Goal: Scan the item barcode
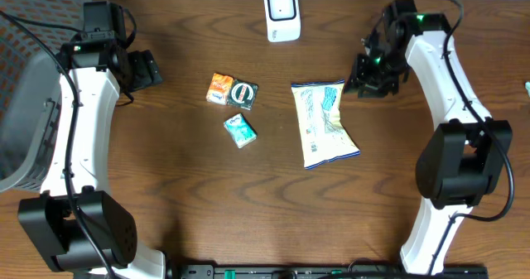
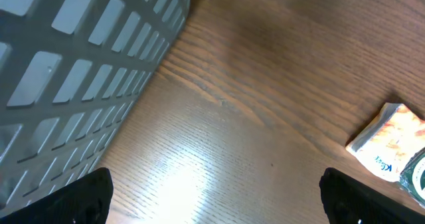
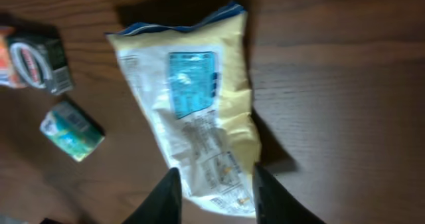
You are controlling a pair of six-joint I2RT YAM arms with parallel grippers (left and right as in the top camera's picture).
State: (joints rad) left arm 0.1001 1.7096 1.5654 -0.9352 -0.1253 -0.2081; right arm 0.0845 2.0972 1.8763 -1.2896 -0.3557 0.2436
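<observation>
Dark wooden surface (image 1: 166, 188) carries the yellow snack bag (image 1: 325, 126) flat, its upper right corner beside the partly parted jaws of my right tool (image 3: 214, 171), not clamped. My left tool (image 2: 216, 184) gapes wide, empty, beside the grey basket (image 2: 80, 64).

A lane of bare tabletop (image 1: 273, 188) runs between the chip bag (image 1: 325, 123) and the three small packets, leading you up to the scanner (image 1: 281, 14). The orange packet (image 1: 219, 88) and dark packet (image 1: 243, 93) touch; the teal packet (image 1: 240, 130) lies just below them. On your left, the grey basket (image 1: 33, 88) hems in the left gripper (image 1: 145, 68). The right gripper (image 1: 368, 76) hangs just beside the bag's upper right corner.
</observation>
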